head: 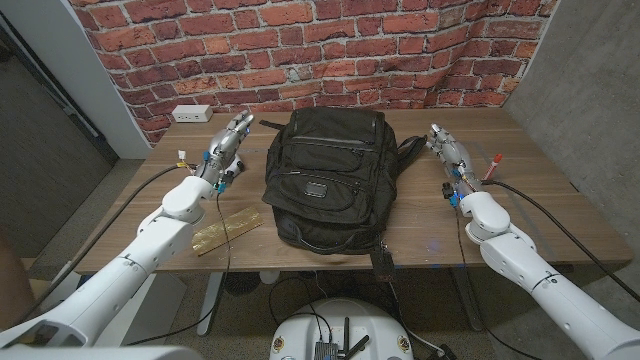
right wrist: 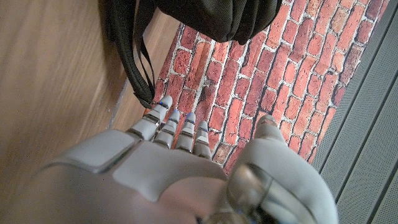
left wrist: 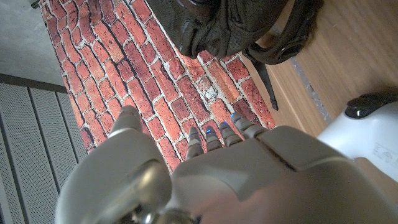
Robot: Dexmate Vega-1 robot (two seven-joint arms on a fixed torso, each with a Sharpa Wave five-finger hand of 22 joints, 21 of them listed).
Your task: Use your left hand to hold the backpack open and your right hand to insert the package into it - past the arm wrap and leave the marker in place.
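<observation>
On both sides of the backpack [head: 327, 180] your hands sit over the table [head: 420, 235], holding nothing. Left hand [head: 225, 147] is just beside the bag's left edge, fingers straight and held close together, pointing toward the brick wall [head: 300, 45]; left wrist view shows the fingers [left wrist: 214, 138] side by side w/ the thumb off to one side, nothing between them. Right hand [head: 447, 152] is near the bag's right side, a small gap between them, fingers likewise straight and together; right wrist view shows the same, fingers [right wrist: 171, 127] close, thumb apart, w/ a black strap [right wrist: 134, 53] of the bag hanging just past the fingertips. Backpack lies mid-table, black, front pocket up; can't tell from any view if the main compartment is open. Gold package [head: 226, 230] lies flat on the table by your left forearm, near the front edge, apart from the bag. Red marker [head: 493, 166] lies just right of your right hand. White outlet box [head: 190, 114] sits at the table's far left by the wall.
</observation>
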